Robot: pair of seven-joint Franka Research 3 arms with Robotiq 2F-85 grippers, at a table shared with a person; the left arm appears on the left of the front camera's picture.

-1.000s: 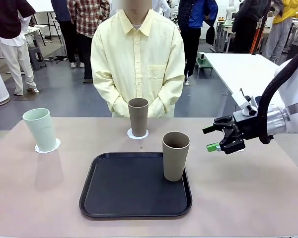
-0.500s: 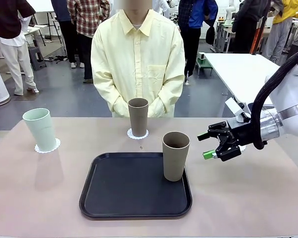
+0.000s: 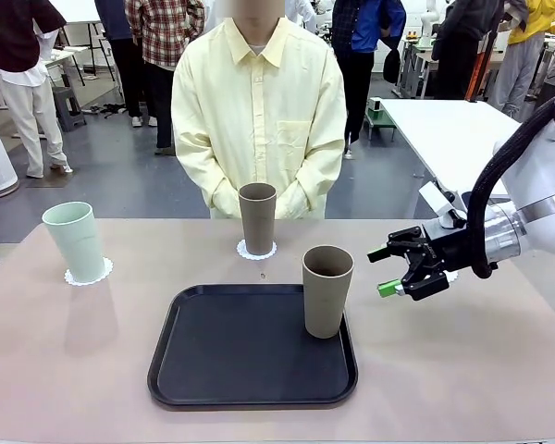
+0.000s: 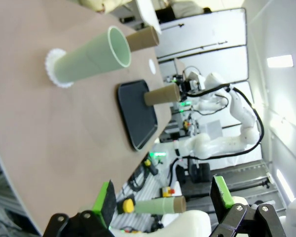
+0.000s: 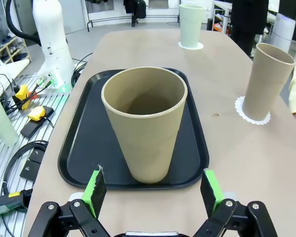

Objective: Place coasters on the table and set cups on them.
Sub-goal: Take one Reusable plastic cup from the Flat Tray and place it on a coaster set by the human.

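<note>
R gripper [image 3: 389,271] spread wide, empty, aimed at brown cup [image 3: 326,290] on tray [image 3: 203,370].
Wrist cam: cup upright, mouth up, between the fingers' line. L gripper [image 4: 164,203] spread too, off the table edge; mint cup [image 3: 75,241] on coaster [image 3: 102,273].

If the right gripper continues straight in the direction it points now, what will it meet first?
Most likely the brown cup standing on the black tray. In the right wrist view the cup sits centred ahead of the open right gripper, between its jaws, with nothing in front of it. Exact depth is hard to judge.
</note>
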